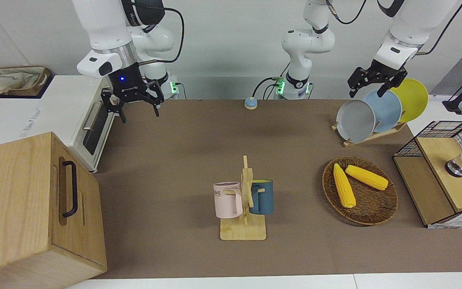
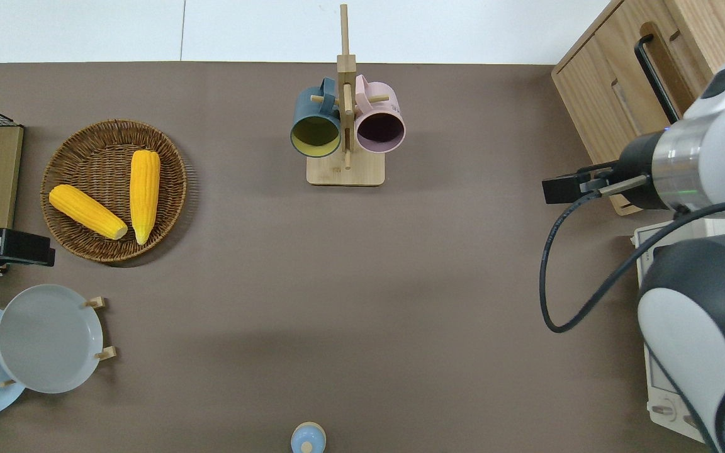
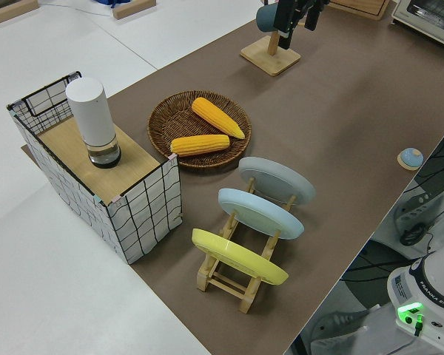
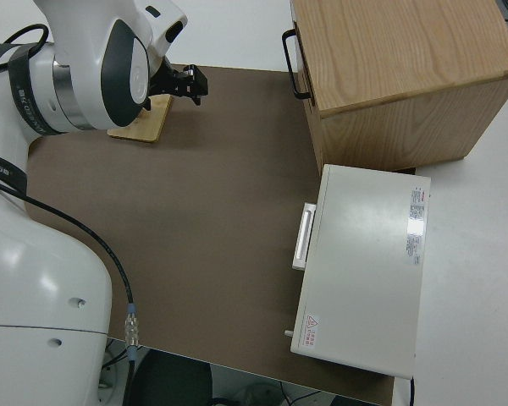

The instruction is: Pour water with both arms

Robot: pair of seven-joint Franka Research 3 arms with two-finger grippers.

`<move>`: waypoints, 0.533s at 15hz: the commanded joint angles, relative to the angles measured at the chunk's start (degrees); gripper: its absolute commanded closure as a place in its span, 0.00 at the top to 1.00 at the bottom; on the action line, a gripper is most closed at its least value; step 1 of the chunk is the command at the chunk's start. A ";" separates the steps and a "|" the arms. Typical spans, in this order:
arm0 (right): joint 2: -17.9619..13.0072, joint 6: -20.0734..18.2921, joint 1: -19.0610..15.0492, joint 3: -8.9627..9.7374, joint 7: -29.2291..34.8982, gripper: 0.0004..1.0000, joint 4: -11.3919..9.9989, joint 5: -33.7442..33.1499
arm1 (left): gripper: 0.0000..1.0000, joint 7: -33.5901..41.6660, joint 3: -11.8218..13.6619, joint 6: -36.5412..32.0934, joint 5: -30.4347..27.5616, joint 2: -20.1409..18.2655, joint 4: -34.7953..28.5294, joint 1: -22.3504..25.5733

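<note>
My right gripper (image 1: pixel 139 115) is open and empty, up in the air. In the overhead view (image 2: pixel 556 189) it is over the brown mat, just off the wooden cabinet's corner. It also shows in the right side view (image 4: pixel 189 84). My left gripper (image 1: pixel 366 94) is open and empty, and in the overhead view (image 2: pixel 38 250) it is over the mat's edge between the corn basket and the plate rack. A pink mug (image 1: pixel 227 200) and a blue mug (image 1: pixel 262 196) hang on a wooden mug stand (image 1: pixel 243 232). A white cylinder with a metal base (image 3: pixel 92 122) stands on the wire-sided shelf.
A wooden cabinet (image 1: pixel 22 204) and a white toaster oven (image 1: pixel 94 128) stand at the right arm's end. A wicker basket (image 1: pixel 375 212) holds two corn cobs. A plate rack (image 1: pixel 369 136) holds three plates. A small blue bell (image 1: pixel 250 103) sits near the robots.
</note>
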 commanded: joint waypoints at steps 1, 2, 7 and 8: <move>1.78 5.32 0.32 2.38 -6.27 0.99 -0.39 -2.51 | 1.00 2.87 0.02 0.88 2.56 1.06 -0.27 0.43; 2.31 6.46 0.50 2.47 -6.80 0.99 -0.39 -3.47 | 0.99 3.22 0.28 1.06 2.47 1.33 -0.27 0.78; 7.22 16.91 3.83 3.61 -8.56 0.99 -0.30 -10.58 | 0.99 7.70 0.81 3.51 2.04 2.21 -0.19 4.82; 7.84 18.85 4.36 3.61 -8.47 0.99 -0.30 -12.60 | 0.99 8.06 0.81 4.13 1.95 2.38 -0.19 5.87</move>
